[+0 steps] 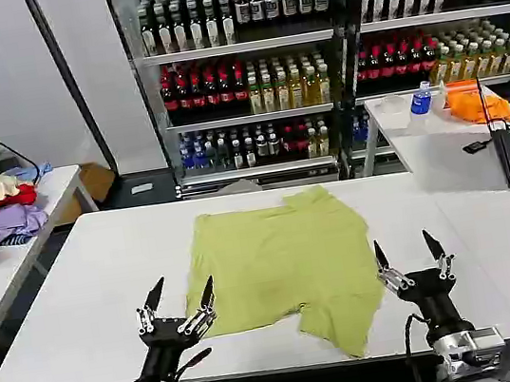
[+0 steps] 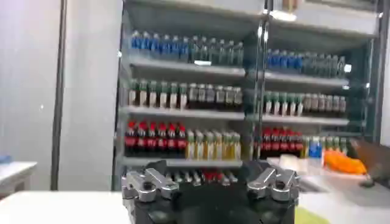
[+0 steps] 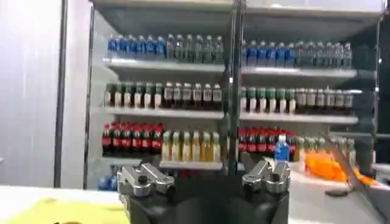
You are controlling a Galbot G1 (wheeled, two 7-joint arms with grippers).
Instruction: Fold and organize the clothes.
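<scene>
One lime T-shirt [image 1: 288, 268] lies between two wide-open, empty end effectors, left [image 1: 181, 295] and right [image 1: 406, 249]

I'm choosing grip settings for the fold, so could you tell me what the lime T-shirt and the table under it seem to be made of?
The lime T-shirt looks like thin, soft matte knit, probably cotton or a blend: it lies limp, with shallow wrinkles and rumpled edges. The table seems a hard, smooth white laminate or painted board with a faint sheen; its core cannot be told. Both the left gripper and right gripper hover open at the near edge.

Black grippers [image 1: 178, 296], pointed fingers [image 1: 154, 295], silver knuckles, apparently screwed.
</scene>
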